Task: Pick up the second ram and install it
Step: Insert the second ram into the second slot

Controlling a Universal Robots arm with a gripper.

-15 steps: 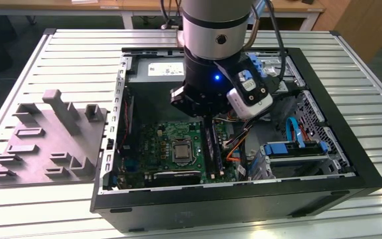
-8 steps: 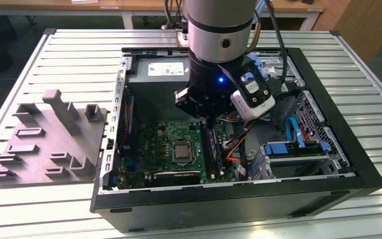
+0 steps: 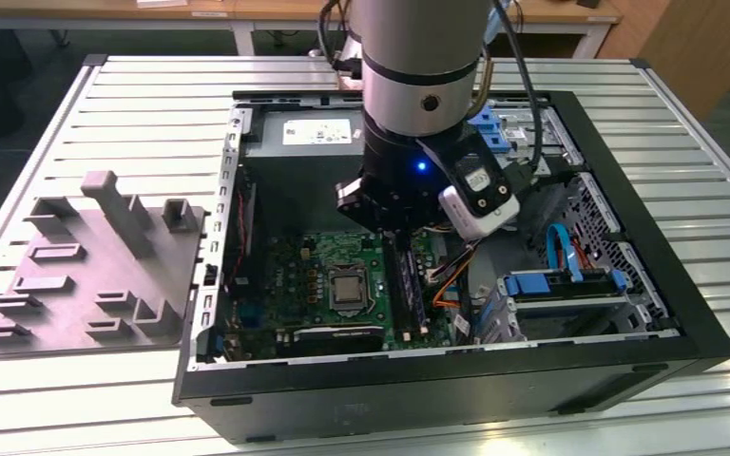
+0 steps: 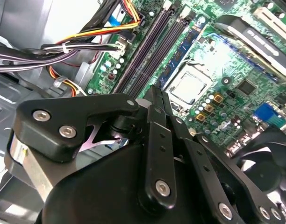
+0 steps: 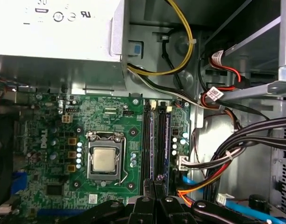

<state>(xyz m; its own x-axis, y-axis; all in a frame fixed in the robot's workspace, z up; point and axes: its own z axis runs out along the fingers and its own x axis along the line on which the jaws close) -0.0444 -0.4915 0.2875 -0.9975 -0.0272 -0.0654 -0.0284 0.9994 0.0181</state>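
The gripper reaches straight down into the open computer case, which puts its tips low over the memory slots beside the processor. Its fingers look pressed together, probably to push down rather than to grasp. A blue-green ram, likely the second, stands on edge in a slot just beside the tips, contact edge down.

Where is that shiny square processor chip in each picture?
Exterior view: processor, mid-motherboard, on the exterior view's left of the memory slots.
Second wrist view: in its socket, beside those slots.
First wrist view: likewise beside the slots.
Shared landmark: the long black memory slots.
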